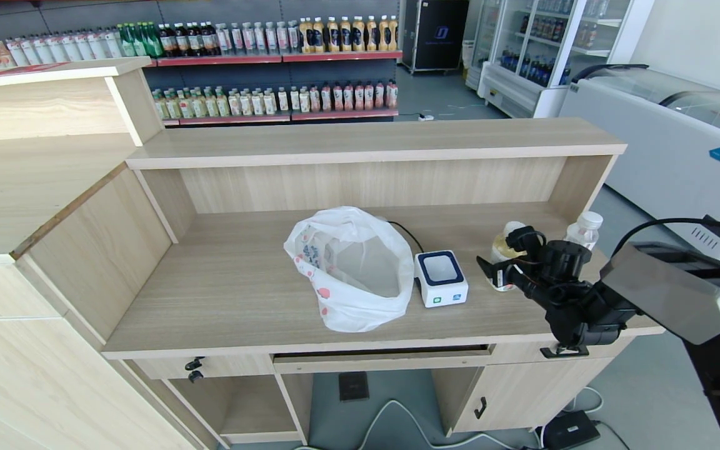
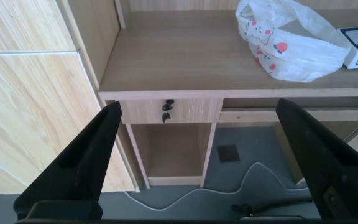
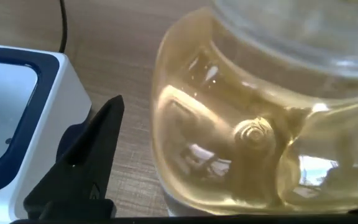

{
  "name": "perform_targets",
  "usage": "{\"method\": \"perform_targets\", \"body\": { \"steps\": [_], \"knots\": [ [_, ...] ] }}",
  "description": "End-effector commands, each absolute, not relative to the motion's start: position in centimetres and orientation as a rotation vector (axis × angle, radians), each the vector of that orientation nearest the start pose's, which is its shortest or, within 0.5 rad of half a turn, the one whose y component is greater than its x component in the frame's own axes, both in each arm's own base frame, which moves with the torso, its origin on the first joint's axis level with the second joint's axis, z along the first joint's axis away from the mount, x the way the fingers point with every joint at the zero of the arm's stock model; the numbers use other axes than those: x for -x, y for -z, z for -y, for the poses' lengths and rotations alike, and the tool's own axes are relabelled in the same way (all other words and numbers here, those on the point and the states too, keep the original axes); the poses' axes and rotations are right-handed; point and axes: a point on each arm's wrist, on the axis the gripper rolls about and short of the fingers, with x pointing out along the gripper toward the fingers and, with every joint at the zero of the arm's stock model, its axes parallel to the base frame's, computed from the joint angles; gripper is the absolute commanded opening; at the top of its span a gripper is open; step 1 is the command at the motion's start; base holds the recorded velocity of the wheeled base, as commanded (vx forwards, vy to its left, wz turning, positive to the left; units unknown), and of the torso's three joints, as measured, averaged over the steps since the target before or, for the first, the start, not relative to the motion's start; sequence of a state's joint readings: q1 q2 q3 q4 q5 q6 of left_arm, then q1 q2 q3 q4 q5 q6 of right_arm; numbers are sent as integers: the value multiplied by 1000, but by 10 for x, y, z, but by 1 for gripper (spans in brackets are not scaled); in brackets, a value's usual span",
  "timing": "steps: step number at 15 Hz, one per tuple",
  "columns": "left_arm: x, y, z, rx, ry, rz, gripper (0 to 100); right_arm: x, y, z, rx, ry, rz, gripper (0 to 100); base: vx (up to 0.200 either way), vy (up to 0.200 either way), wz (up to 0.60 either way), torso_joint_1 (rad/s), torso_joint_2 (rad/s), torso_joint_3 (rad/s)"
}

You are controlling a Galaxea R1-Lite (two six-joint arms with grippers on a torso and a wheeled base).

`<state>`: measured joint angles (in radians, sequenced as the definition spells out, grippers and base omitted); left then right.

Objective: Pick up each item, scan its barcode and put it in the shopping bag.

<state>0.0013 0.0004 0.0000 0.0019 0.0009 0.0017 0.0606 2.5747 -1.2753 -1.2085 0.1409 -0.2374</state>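
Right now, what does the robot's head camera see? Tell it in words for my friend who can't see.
The right gripper is open at a bottle of yellow drink on a wooden counter, beside a scanner and white shopping bag.

The bag is thin white plastic with red and blue pictures. It sits in the middle of the tabletop with its mouth open. The scanner, a small white box with a dark blue top, lies just beside it on the right. Further right, the yellow bottle stands upright. The clear bottle with a white cap stands near it, further back.
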Motion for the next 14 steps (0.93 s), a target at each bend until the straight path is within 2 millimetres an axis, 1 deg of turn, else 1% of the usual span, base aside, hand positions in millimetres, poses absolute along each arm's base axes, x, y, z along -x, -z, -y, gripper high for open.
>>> {"method": "perform_targets", "body": {
  "steps": [1, 6, 8, 10, 11, 12, 13, 14],
  "knots": [
    [23, -75, 0, -2, -3, -3, 100, -475, -4, -32, 236, -214, -64, 0, 0, 0, 0, 0, 0, 0],
    [23, -75, 0, -2, -2, -2, 100, -473, -7, -32, 241, -207, -58, 0, 0, 0, 0, 0, 0, 0],
    [23, -75, 0, -2, -3, -2, 100, -464, 4, -30, 300, -213, -101, 0, 0, 0, 0, 0, 0, 0],
    [23, -75, 0, -2, -3, -3, 100, -458, 0, -27, 321, -215, -94, 0, 0, 0, 0, 0, 0, 0],
    [23, -75, 0, -2, -2, -2, 100, -457, -21, -27, 271, -204, -52, 0, 0, 0, 0, 0, 0, 0],
    [23, -75, 0, -2, -3, -3, 100, -456, -35, -28, 228, -199, -36, 0, 0, 0, 0, 0, 0, 0],
    [23, -75, 0, -2, -3, -3, 100, -442, -73, -28, 138, -197, -20, 0, 0, 0, 0, 0, 0, 0],
    [23, -75, 0, -2, -3, -2, 100, -424, -103, -25, 76, -198, -41, 0, 0, 0, 0, 0, 0, 0]
  ]
}}
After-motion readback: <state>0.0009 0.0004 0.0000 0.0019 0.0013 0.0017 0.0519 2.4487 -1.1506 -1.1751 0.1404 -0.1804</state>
